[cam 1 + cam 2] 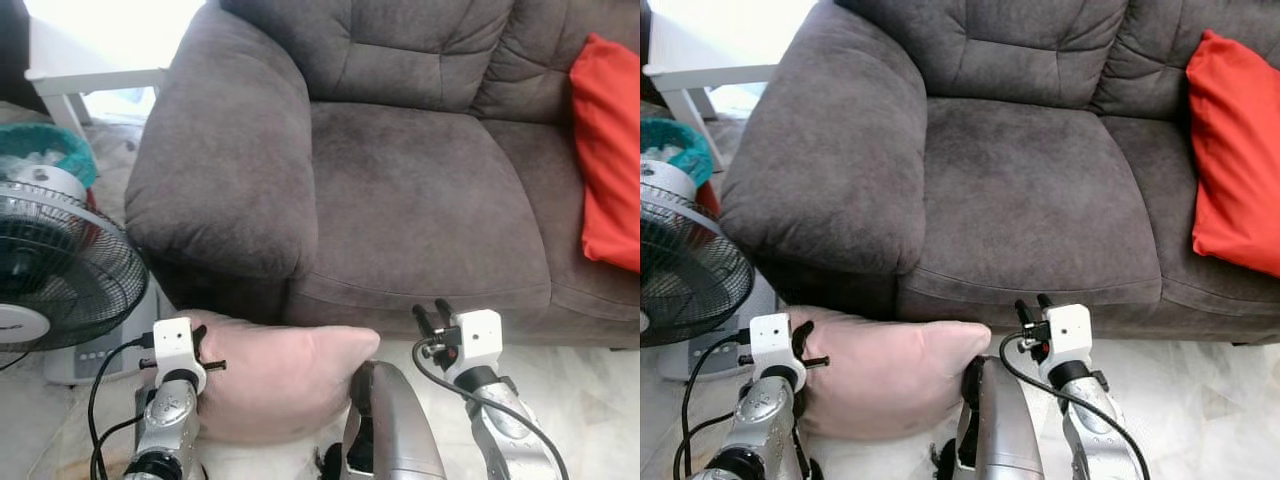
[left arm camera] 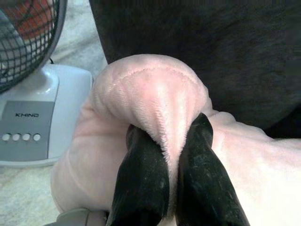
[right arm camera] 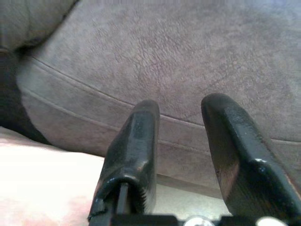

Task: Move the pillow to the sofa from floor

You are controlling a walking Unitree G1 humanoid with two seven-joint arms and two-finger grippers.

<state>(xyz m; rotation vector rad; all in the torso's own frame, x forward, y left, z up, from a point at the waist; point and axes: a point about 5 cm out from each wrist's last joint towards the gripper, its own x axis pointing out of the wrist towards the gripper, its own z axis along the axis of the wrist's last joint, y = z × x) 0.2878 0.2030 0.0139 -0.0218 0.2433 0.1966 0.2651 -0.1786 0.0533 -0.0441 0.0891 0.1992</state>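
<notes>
Left wrist view: left gripper (image 2: 170, 141) fingers pinching pink pillow (image 2: 155, 99); right gripper (image 3: 181, 110) fingers spread before sofa (image 3: 188, 56).

Both arms are silver metal with a rounded, brushed look. Each wrist carries a small white cube-shaped camera housing with dark screw dots on its faces. The left gripper (image 2: 167, 141) has two long, matte black fingers (image 2: 141, 174), tapering to rounded tips. The right gripper (image 3: 181, 117) has the same black fingers (image 3: 134, 141), glossy at the edges, one with fine ridges near its base. Black cables loop from each white housing down along the forearm. A larger silver shell with a dark opening sits between the arms.
</notes>
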